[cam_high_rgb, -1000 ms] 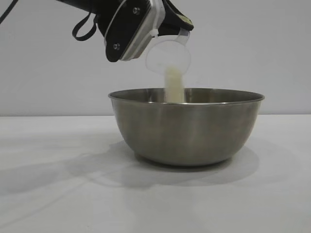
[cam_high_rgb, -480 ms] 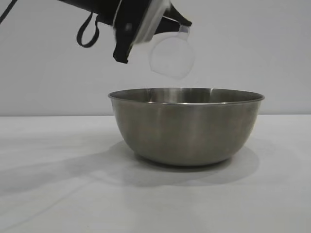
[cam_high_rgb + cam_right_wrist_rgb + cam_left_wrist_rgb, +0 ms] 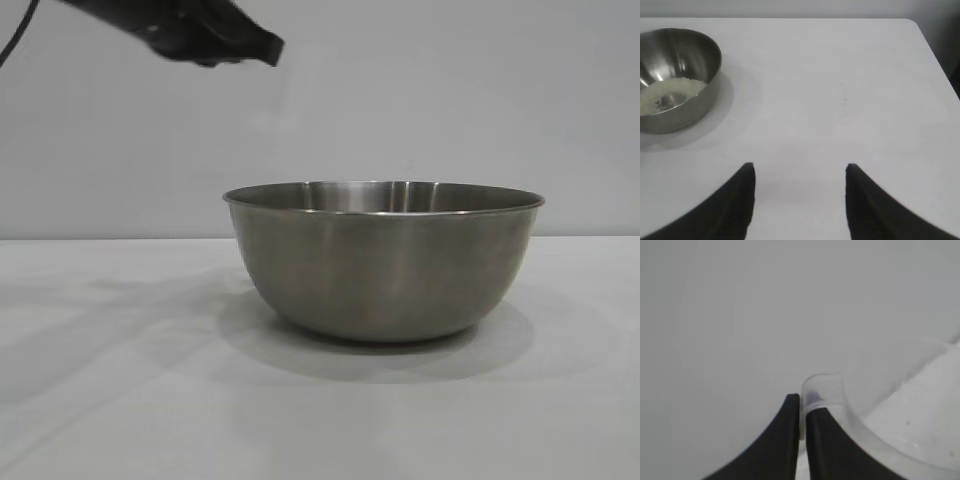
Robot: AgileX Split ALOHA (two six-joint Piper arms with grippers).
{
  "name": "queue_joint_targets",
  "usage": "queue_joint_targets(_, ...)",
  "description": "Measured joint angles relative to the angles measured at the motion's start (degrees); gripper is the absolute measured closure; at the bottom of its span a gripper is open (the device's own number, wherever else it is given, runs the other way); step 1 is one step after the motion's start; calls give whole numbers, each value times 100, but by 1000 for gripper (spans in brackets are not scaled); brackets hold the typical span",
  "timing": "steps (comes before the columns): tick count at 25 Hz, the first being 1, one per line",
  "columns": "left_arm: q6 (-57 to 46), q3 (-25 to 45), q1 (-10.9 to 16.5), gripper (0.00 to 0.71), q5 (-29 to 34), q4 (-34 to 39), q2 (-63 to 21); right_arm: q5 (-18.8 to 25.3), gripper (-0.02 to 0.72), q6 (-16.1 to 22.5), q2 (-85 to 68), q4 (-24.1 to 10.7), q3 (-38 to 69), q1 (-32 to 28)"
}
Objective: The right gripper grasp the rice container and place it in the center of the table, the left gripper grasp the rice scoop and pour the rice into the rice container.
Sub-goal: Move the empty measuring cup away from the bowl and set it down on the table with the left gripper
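Left claw point(image 3: 800, 410) clamped on the handle of the rice scoop point(image 3: 875, 405); the two black fingers point(image 3: 785, 440) pressed nearly together with only a thin tab of frosted plastic between them. Scoop body extends off to one side of the fingertips, translucent rim curving away, nothing visible inside it from the wrist view. Bare grey wall ahead of the claw.

In the exterior view, left claw point(image 3: 215, 40) high at the upper left, pointing roughly level toward the centre of the scene, arm sloping in from the top left corner with a dark cable at the edge. Scoop too faint to make out against the wall in that view.

Rice container point(image 3: 383, 258) below and to the right of the left claw, well apart from it, upright on the counter point(image 3: 120, 380). Claw tip high above the left part of the bowl mouth; sits just inside the bowl's left rim.

Right claw point(image 3: 800, 172) spread apart, gripping nothing, two dark fingers point(image 3: 740, 200) framing bare counter point(image 3: 840, 75). Tilted downward toward the counter surface, hovering above it. Not visible in the exterior view.

Rice container point(image 3: 675, 75) ahead of the right claw and off to one side, clearly apart from it. Rice point(image 3: 667, 95) lying as a pale mass across the bowl's bottom, with a darker patch of steel showing through near the middle.
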Motion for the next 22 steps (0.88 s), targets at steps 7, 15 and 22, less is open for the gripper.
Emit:
queue_joint_targets(7, -728, 1541, 732, 710, -1154, 384, 0, 0, 314, 0, 0, 0, 0, 0)
queue_joint_targets(15, -776, 1805, 759, 710, -1559, 498, 605, 0, 314, 0, 0, 0, 0, 0)
queue_joint_targets(22, -880, 1805, 759, 662, -1583, 498, 911, 0, 314, 0, 0, 0, 0, 0)
